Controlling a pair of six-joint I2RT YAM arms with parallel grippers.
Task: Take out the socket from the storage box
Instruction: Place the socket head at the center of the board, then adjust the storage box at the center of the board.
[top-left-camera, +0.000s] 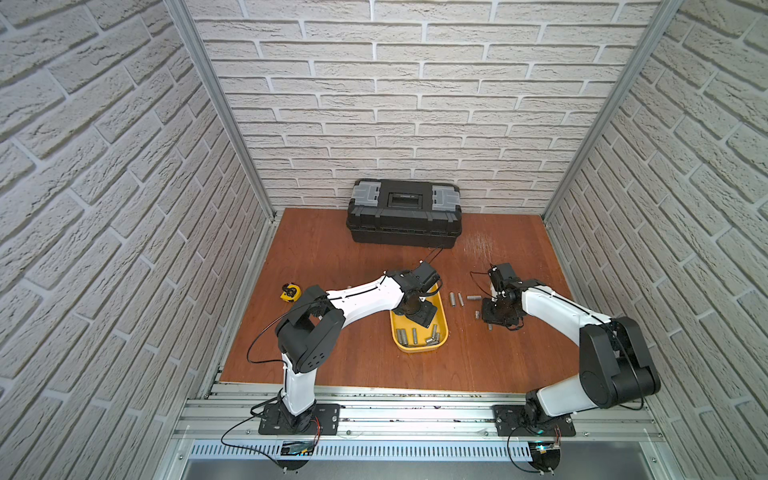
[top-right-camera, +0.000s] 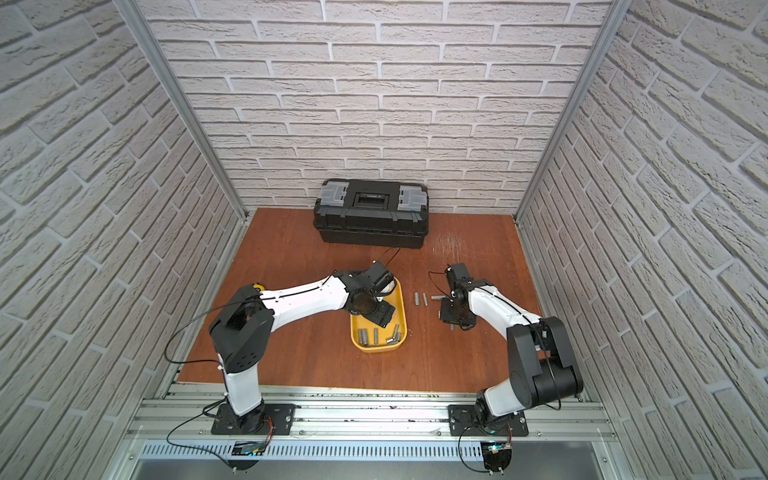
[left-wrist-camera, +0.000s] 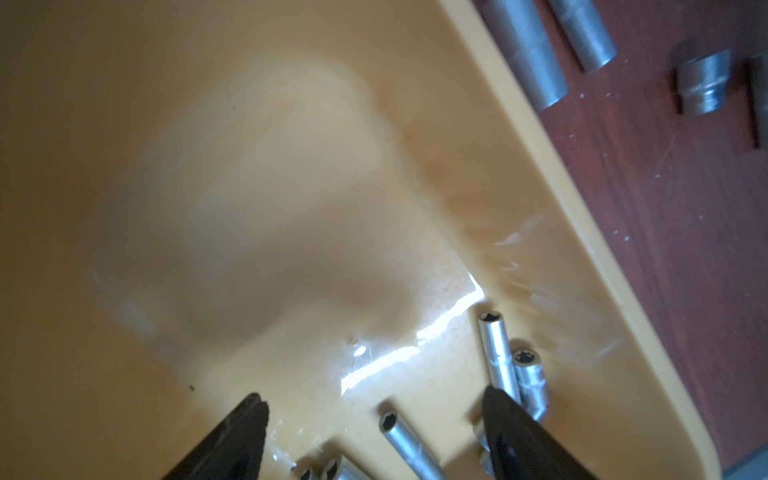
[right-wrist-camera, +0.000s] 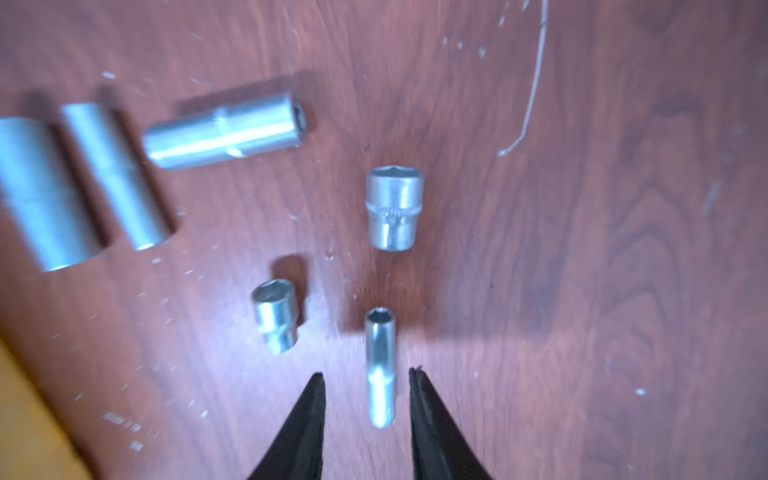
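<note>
Slim socket (right-wrist-camera: 380, 370) on table (right-wrist-camera: 582, 249), between parted right fingers (right-wrist-camera: 432, 432)

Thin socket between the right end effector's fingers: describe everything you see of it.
The thin socket is a slim, shiny silver metal tube with a hex opening at its far end. It appears to lie flat on the wooden table, between the right end effector's parted fingers, gaps on both sides, touching neither.

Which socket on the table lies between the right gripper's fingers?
The slim long socket: it alone lies between the open jaws of the right gripper. The stubby sockets and thicker long ones lie outside them.
</note>
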